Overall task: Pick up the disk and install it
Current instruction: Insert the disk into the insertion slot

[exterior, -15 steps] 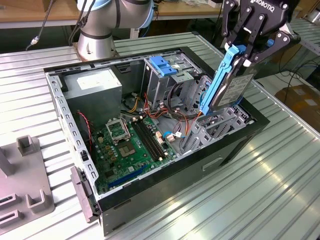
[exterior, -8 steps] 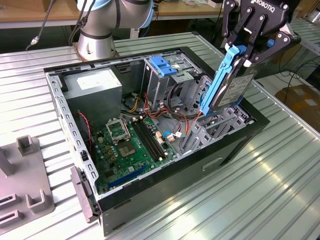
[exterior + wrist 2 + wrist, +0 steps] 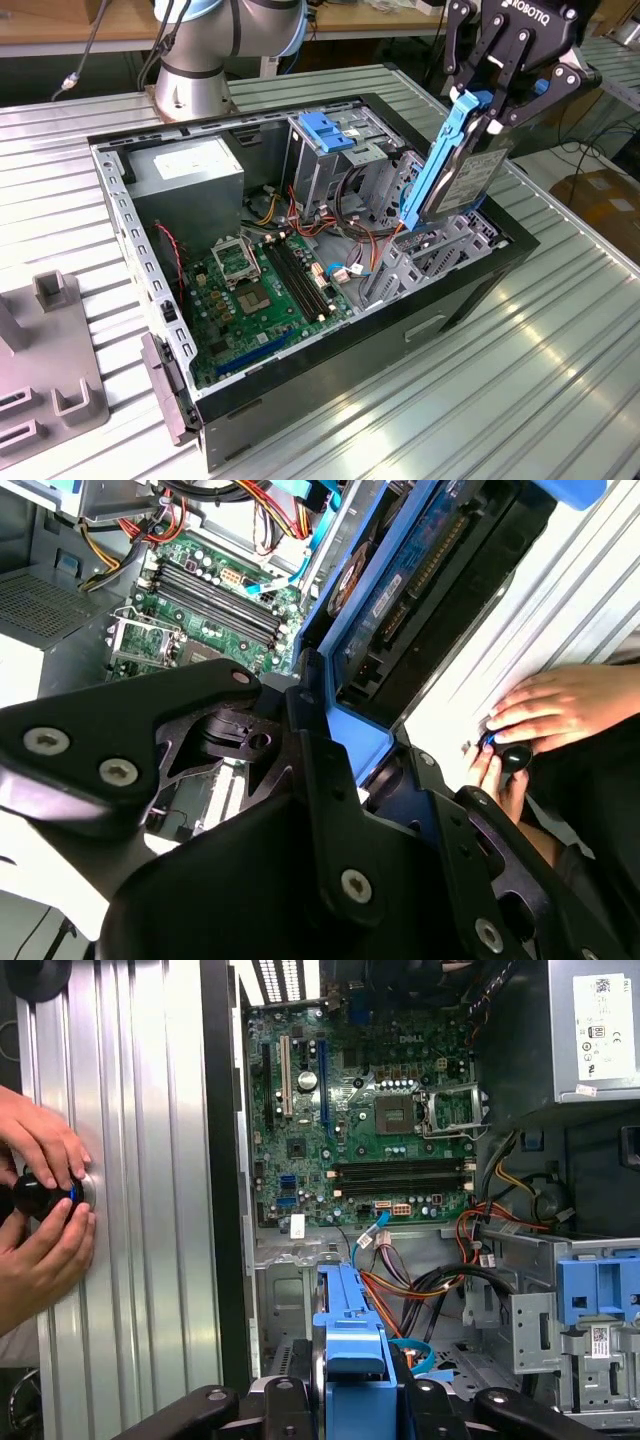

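Observation:
My gripper [image 3: 497,120] is shut on the disk [image 3: 458,172], a dark grey drive with blue plastic rails. I hold it tilted and on edge above the exterior view's right end of the open computer case [image 3: 470,290]. Its lower end hangs just over the metal drive bay [image 3: 435,245]; I cannot tell whether they touch. In the second wrist view the disk [image 3: 425,575] runs away from my black fingers [image 3: 320,770] with its circuit side showing. The first wrist view has its blue rail [image 3: 355,1335] rising from the gripper [image 3: 355,1405] over the case's inside.
Inside the case lie the green motherboard [image 3: 260,285], the grey power supply [image 3: 190,170], a blue bracket on the drive cage [image 3: 325,130] and loose cables [image 3: 430,1280]. A person's hands [image 3: 40,1195] rest on a black knob on the ribbed table [image 3: 520,380]. A grey fixture [image 3: 50,370] stands at the exterior view's left.

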Action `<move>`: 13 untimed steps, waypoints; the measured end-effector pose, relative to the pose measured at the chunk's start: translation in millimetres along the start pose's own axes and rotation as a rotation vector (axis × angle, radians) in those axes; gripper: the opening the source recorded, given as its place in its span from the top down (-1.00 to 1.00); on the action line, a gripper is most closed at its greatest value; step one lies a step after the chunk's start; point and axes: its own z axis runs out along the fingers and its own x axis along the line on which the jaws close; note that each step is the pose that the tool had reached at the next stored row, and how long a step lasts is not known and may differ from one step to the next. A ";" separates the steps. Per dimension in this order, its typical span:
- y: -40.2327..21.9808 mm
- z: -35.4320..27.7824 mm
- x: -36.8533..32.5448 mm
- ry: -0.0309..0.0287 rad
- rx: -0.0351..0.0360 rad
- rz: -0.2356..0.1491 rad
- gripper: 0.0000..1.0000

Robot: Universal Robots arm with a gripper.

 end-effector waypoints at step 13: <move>-3.2 15.0 6.8 -0.0359 -0.0017 -0.007 0.26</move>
